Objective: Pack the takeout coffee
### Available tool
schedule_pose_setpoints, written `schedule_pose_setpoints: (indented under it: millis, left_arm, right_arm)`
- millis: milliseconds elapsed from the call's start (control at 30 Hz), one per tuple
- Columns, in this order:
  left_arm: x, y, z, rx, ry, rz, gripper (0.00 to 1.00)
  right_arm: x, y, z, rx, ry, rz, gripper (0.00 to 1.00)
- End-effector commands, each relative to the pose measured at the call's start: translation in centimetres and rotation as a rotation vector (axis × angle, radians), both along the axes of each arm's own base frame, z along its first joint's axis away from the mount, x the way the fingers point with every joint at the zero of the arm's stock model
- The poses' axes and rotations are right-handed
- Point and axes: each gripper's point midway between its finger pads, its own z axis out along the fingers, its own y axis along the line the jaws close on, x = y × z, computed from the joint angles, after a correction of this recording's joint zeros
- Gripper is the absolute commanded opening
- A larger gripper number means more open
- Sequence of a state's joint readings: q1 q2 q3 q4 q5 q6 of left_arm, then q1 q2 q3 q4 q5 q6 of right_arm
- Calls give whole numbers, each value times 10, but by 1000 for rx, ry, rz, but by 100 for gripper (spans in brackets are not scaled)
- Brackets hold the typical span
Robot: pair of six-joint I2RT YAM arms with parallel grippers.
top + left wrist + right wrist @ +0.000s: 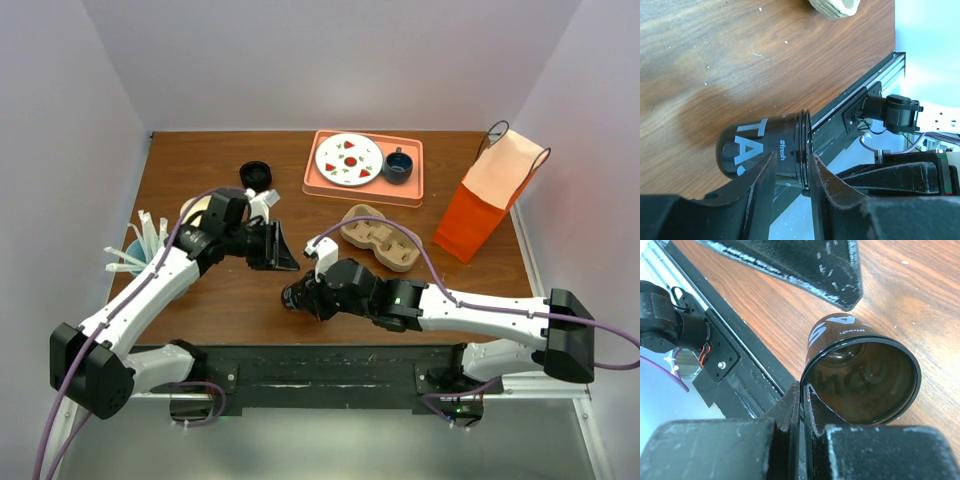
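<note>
Tightly clenched, the right hand (802, 389) pinches the rim wall of the small dark brown disposable coffee cup (836, 333). The cup is lidless and tipped on its side, low over the brown wooden table (232, 292), near its front edge at the centre. Just to the far left, the left hand (791, 159) stands released, fingers apart and seemingly not touching the cup. So thin a pinch could slip, or crumple the wall, if that hand nudges the cup. The orange paper bag (480, 215) stands well off to the right.

Top view: takeout coffee cup (294, 298) mostly hidden under right arm (400, 298). Left wrist: pulp cup carrier (835, 7) cropped by top edge.
</note>
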State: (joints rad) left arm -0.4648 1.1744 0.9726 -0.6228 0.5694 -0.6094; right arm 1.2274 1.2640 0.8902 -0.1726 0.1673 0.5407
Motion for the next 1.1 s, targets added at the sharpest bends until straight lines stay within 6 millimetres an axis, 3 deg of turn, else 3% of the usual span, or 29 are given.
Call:
schedule_pose_setpoints:
  millis: [0,1067]
  left_arm:
    - [-8,0,8,-32,-4,-27,36]
    - [-19,1,-21,-2,81,-64,29]
  right_arm:
    - [9,8,23,55,-33,-28,0]
    - [14,17,22,69,-13,-56,0]
